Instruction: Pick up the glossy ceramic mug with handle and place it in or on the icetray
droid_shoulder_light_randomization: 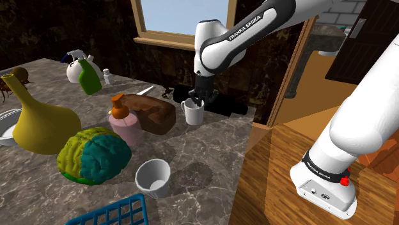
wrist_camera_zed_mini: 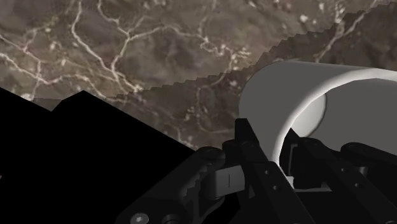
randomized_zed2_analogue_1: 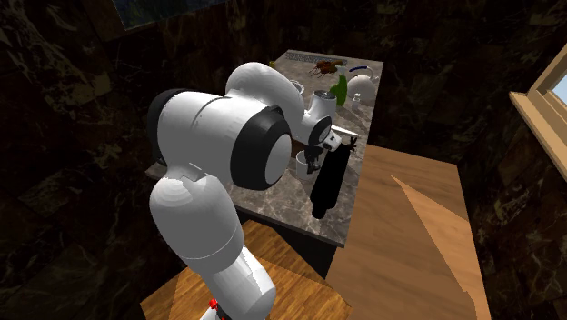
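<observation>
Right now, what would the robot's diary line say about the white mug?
phase: grasp | jaws: shut on mug rim | mug: white, upright on counter | icetray: blue, apart from mug

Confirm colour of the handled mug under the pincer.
Plain white glossy mug with handle, no pattern. It shows best in the shoulder view.
</observation>
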